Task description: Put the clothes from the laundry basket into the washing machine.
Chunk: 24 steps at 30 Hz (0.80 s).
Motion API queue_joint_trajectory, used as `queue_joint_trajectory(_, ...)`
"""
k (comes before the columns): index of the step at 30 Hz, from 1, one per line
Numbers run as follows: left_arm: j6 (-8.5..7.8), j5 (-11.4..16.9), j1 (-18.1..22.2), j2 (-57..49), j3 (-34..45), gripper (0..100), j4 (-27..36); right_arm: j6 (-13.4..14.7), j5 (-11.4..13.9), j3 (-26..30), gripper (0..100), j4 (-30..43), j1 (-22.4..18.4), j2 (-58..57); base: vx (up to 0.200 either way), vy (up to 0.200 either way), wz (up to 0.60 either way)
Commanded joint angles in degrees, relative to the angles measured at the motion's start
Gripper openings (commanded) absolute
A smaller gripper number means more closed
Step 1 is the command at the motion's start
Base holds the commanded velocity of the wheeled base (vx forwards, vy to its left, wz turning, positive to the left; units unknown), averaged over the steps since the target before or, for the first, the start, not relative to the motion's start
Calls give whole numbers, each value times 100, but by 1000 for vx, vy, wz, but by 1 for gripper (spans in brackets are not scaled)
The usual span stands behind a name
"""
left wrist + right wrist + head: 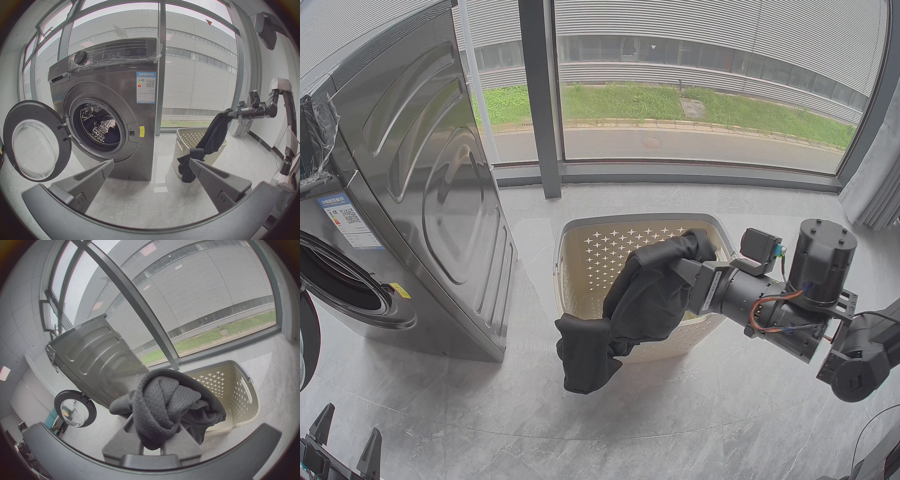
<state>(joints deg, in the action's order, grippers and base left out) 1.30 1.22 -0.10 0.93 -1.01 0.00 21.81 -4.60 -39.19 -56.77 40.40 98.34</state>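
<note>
Clothes in transit: a dark garment point(640, 300) hangs from the right gripper point(692, 270), held above the laundry basket point(570, 275), which stands on the floor beside the washing machine point(431, 187); the fingers are clamped on a bunched fold of the cloth, while the loose end trails over the basket's near rim and down its outer wall; we judge the high hold is meant to lift the fabric free of the rim before the carry across to the machine. The round door point(32, 142) stands swung wide, leaving the drum point(98, 126) open to receive the load, with something dark inside it; the left gripper point(150, 164) sits low in front of the machine, its fingers spread wide and holding nothing. We reckon the trailing end could snag on the rim.
</note>
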Motion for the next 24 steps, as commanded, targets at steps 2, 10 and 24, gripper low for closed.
queue_joint_trajectory(2, 10, 1, 1, -93, 92, 100, 0, -98, 152, 298, 0, -220, 29, -650, 0, 0, 0)
queue_joint_trajectory(10, 10, 1, -8, -84, 92, 100, 0, -713, 213, 790, 0, -800, -94, -1203, 0, 0, 0)
queue_joint_trajectory(24, 10, 1, -8, -84, 92, 100, 0, -994, 231, 861, 0, -783, -85, -1546, -186, 0, 0)
